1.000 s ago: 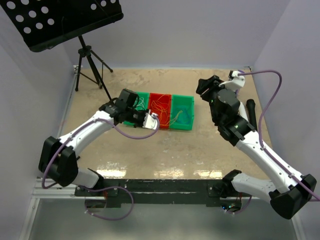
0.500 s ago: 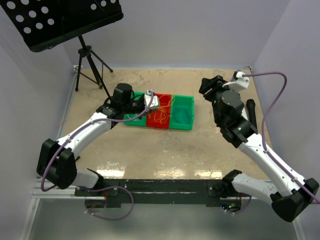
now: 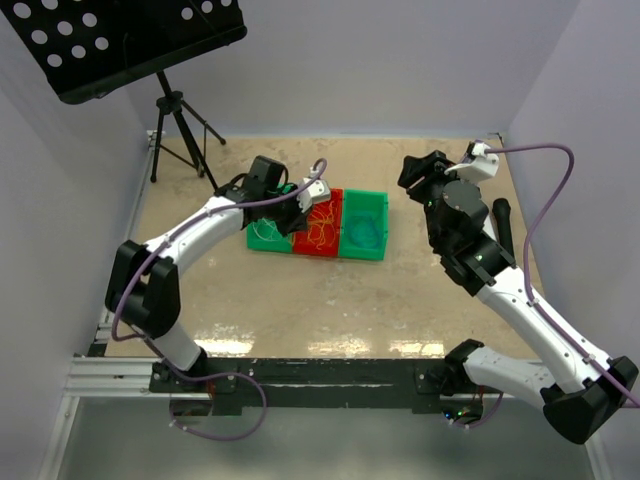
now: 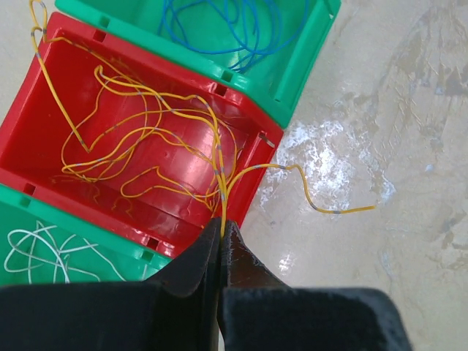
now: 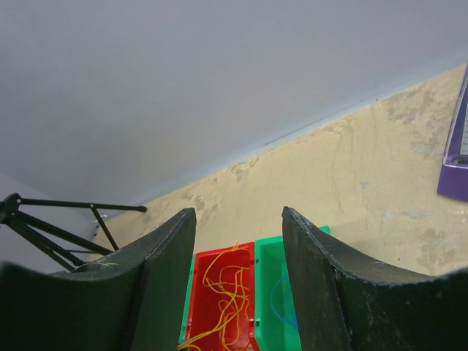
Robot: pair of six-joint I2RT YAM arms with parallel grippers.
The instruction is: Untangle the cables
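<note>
Three small bins stand in a row mid-table. The red bin (image 4: 73, 201) holds the loose yellow cable (image 4: 146, 139). My left gripper (image 4: 221, 228) is shut on a strand of it at the bin's near wall, and the cable's tail (image 4: 322, 208) lies on the table outside. The blue cable (image 4: 241, 44) is coiled in one green bin (image 4: 307, 66), the white cable (image 4: 44, 252) in the other green bin (image 4: 110, 248). From above, the left gripper (image 3: 303, 203) hovers over the bins. My right gripper (image 3: 412, 175) is raised to their right, open (image 5: 238, 212) and empty.
A black perforated music stand (image 3: 130, 35) on a tripod (image 3: 180, 130) stands at the back left. A black object (image 3: 503, 225) lies near the right wall. White walls enclose the tan table (image 3: 330, 300) on three sides.
My left arm has moved slightly back over the bins, wrist turned, still shut. The right arm shifted slightly, then stayed still.
</note>
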